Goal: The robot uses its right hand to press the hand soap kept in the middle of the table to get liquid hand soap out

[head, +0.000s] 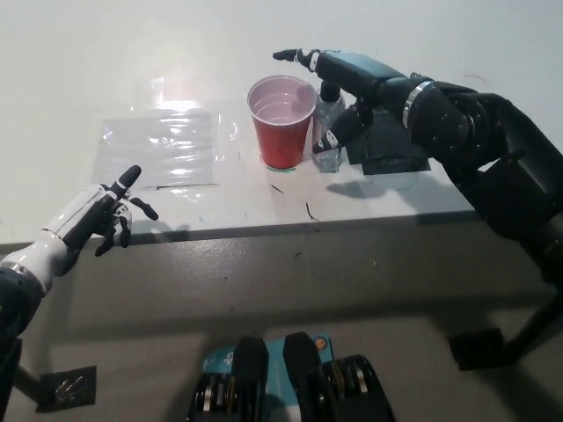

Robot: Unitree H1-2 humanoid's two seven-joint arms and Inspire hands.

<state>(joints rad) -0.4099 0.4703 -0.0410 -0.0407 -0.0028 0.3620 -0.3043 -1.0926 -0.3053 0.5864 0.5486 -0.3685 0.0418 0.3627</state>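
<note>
The black right hand [339, 83] hovers over the hand soap bottle [328, 132], standing mid-table just beside a red cup [282, 120], fingers spread and holding nothing, one curled beside the bottle's body. The white left hand [97, 220] rests at the table's [396, 198] near edge, fingers apart. The risk: an off-centre press could tip the slim bottle into the cup or knock both over.

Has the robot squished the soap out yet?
Can't tell if any soap is out. The black right hand has reached the soap bottle beside the red cup, over its pump. Pressing remains. The white left hand rests at the table edge.
</note>
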